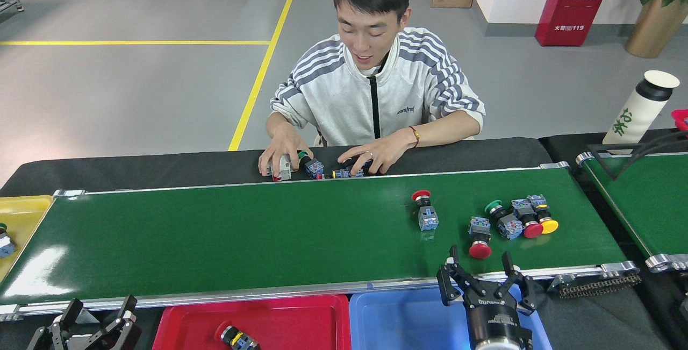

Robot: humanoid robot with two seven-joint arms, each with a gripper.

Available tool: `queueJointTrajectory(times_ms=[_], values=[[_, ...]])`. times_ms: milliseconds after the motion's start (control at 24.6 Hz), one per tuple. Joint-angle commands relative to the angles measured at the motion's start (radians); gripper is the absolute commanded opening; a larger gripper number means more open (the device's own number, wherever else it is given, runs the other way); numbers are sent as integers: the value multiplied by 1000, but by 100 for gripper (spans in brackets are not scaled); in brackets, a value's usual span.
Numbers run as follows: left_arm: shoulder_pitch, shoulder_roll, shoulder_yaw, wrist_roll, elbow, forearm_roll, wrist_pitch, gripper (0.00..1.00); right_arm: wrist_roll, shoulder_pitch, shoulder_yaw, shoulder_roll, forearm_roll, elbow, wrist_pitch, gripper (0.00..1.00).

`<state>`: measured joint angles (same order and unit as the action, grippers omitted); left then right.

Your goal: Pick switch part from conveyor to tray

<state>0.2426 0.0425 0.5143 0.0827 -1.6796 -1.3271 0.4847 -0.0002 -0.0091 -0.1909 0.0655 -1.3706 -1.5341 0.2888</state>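
On the conveyor (269,231), toward its right end, lie five switch parts. The nearest one (479,238) has its long axis across the belt, red cap toward the near rail. Another red-capped part (425,211) points its cap to the far rail; a cluster of three (520,215) lies further right. The right gripper (478,269) hovers at the near rail just beside the nearest part, fingers wide and empty. The belt's left stretch is open. The left gripper (97,320) rests below the near-left corner, fingers spread. One part (236,337) lies in the red tray (301,323).
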Motion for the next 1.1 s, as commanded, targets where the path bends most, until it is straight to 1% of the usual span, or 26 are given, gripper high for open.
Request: queueJointTrajectory(times_ms=[0, 81, 244, 284, 406, 446, 528, 609, 649, 731, 812, 893, 1055], values=[[-3, 5, 6, -3, -12, 2, -1, 100, 12, -37, -13, 10, -5, 20, 3, 98], [-3, 5, 6, -3, -14, 2, -3, 100, 26, -58, -18, 13, -2, 54, 4, 98], [-3, 5, 3, -3, -14, 2, -6, 100, 45, -114, -18, 43, -2, 126, 4, 98], [-3, 5, 1, -3, -14, 2, -5, 100, 58, -134, -18, 47, -2, 155, 4, 96], [-3, 7, -7, -3, -17, 2, 0, 100, 86, -173, -33, 47, -7, 213, 3, 68], [-3, 5, -5, -3, -19, 2, 0, 100, 86, -184, -50, 43, -8, 224, 3, 55], [-2, 3, -2, -3, -19, 2, -1, 100, 86, -193, -68, 39, -7, 233, 1, 32], [-3, 7, -5, -3, -17, 2, -1, 100, 86, -190, -71, 36, -7, 227, -5, 16], [-11, 10, -11, -3, -17, 0, -1, 100, 85, -186, -73, 36, -5, 223, -8, 10], [-13, 7, -13, -1, -20, -1, -1, 100, 83, -193, -74, 33, -2, 219, -16, 4], [-13, 3, -13, -1, -28, -1, -5, 100, 81, -198, -93, 13, -2, 198, -68, 2], [-13, 2, -13, -1, -35, -1, -5, 100, 81, -183, -139, 1, -2, 130, -146, 2], [-5, 0, -13, -1, -37, -1, -5, 100, 75, -138, -283, -12, -7, -5, -323, 2]])
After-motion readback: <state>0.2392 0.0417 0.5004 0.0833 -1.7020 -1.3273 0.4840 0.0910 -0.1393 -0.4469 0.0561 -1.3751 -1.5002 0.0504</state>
